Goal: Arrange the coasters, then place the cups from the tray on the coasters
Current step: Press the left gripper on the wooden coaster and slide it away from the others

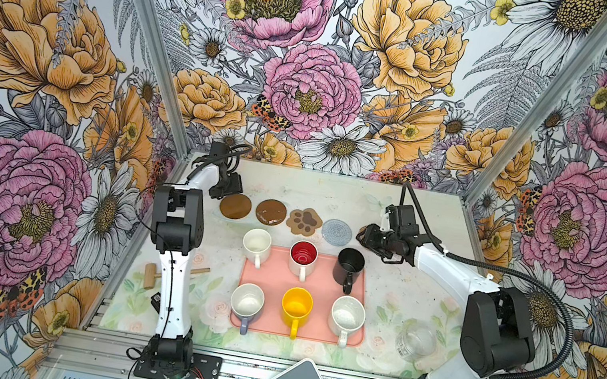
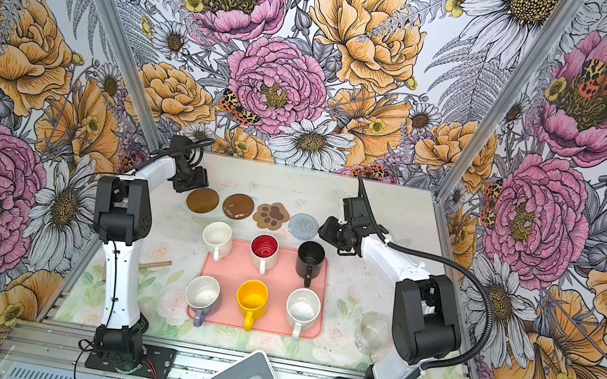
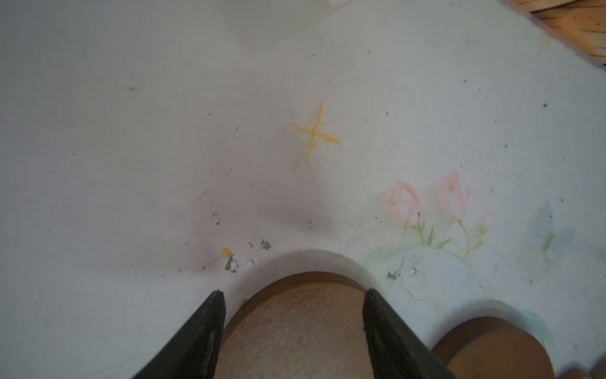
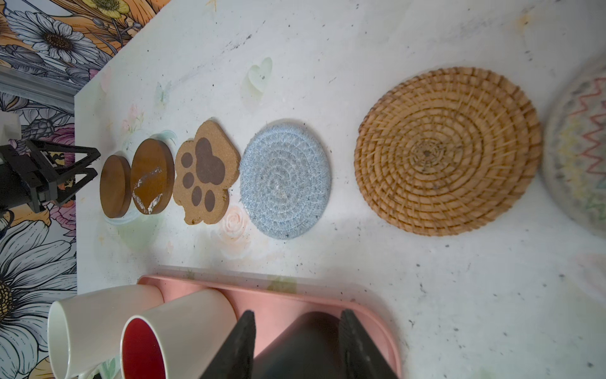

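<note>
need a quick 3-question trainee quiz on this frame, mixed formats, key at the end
1. Multiple choice: which coaster lies between the scratched brown disc and the grey-blue round?
A) paw-print coaster
B) square cork mat
C) green felt round
2. True or false: a cup already stands on a coaster.
3. Fill in: the left claw is ___ at the plain brown disc that ends the row.

Key: 1 A; 2 false; 3 open.
</note>
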Robot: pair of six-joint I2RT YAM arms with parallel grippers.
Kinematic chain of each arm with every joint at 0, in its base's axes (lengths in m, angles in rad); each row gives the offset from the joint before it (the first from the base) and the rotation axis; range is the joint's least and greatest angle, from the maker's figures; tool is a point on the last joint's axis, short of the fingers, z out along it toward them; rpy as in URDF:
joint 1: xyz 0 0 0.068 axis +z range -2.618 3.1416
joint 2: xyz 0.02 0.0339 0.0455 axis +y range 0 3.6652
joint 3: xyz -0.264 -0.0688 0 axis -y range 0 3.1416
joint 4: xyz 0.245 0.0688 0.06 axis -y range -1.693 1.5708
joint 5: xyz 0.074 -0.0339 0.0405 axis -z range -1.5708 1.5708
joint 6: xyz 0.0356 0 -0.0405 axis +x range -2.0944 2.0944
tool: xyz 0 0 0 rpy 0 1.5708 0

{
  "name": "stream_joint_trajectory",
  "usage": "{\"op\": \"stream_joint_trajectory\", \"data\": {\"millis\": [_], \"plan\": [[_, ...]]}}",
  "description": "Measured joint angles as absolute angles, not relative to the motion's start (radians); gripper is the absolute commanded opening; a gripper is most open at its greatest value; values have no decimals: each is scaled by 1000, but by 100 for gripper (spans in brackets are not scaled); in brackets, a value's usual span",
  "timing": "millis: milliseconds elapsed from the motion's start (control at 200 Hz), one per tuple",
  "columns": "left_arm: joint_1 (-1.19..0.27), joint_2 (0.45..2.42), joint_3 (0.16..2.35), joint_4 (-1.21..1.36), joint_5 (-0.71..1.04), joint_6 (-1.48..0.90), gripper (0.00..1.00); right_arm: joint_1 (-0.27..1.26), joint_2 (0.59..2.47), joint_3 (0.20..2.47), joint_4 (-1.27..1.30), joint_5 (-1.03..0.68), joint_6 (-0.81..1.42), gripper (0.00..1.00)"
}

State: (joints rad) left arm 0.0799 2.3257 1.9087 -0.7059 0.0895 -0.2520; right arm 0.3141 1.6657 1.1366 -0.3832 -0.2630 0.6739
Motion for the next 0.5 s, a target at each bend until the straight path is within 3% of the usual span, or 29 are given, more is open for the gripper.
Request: {"op": "stream_joint_trajectory", "data": {"millis": [500], "plan": [[77, 2314, 1827, -610, 107, -290, 67, 321, 1666, 1148, -384, -263, 673, 44]]}}
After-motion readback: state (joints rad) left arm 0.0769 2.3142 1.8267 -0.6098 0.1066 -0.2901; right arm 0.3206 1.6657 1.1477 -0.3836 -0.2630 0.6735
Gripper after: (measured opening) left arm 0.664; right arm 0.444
